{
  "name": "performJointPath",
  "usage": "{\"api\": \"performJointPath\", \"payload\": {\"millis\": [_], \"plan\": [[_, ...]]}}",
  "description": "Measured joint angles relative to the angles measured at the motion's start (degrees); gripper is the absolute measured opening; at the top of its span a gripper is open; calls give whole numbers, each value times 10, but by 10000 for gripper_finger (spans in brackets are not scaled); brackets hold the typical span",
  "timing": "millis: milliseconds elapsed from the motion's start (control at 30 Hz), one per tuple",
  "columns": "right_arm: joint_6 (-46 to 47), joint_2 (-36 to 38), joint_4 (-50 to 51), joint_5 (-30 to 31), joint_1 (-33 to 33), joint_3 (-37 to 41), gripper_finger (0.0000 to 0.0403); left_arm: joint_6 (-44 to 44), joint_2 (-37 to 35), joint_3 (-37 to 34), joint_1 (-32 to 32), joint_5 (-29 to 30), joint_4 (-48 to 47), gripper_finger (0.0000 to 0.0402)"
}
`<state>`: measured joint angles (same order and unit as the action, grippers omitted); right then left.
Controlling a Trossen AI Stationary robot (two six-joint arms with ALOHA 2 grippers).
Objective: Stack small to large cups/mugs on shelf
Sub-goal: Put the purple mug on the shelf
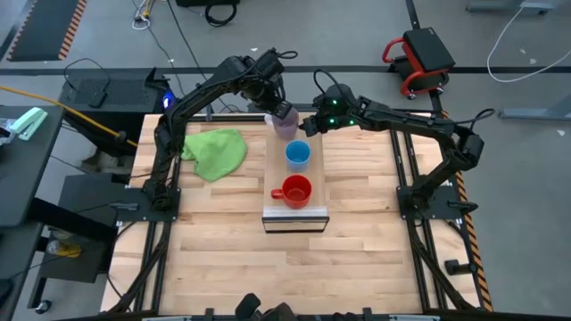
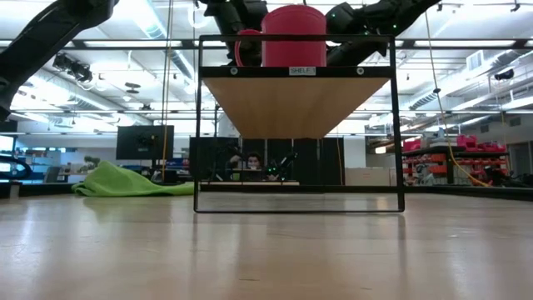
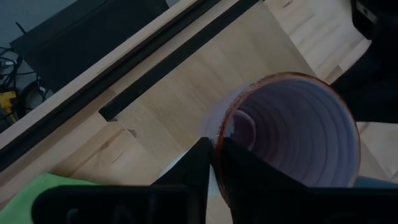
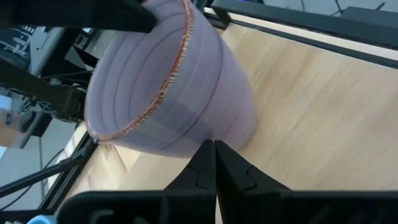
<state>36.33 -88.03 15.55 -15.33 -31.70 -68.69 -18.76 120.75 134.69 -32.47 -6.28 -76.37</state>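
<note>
The pale purple translucent mug (image 1: 285,122) is at the far end of the light-wood shelf (image 1: 278,169), tilted. My left gripper (image 1: 280,109) is shut on its rim. My right gripper (image 1: 310,125) is shut and empty; its fingertips (image 4: 209,148) stand right beside the mug's outer wall (image 4: 186,106). The light-blue cup (image 1: 297,154) stands upright on the middle of the shelf. The red mug (image 1: 295,191) stands near the shelf's silvery front edge and also shows in the low view (image 2: 293,35). My left gripper pinches the purple mug's rim (image 3: 219,134), one finger (image 3: 242,171) inside the mug and one finger (image 3: 198,163) outside. It comes from above and from the far side. The mug hangs tilted; I cannot tell whether its base rests on the shelf. My right gripper's shut fingertips are at the mug's lower outer wall (image 4: 202,138); I cannot tell whether they touch it.
A green cloth (image 1: 216,152) lies on the table left of the shelf and shows in the low view (image 2: 125,180). The shelf stands raised on a thin dark frame (image 2: 200,125). Bare tabletop (image 1: 268,267) lies in front of the shelf.
</note>
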Motion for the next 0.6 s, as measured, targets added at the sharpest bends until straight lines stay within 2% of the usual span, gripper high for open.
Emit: {"api": "performJointPath", "payload": {"millis": [600], "plan": [[1,0,12,9,0,0,7,10,-2,2,-10,-17,10,119]]}}
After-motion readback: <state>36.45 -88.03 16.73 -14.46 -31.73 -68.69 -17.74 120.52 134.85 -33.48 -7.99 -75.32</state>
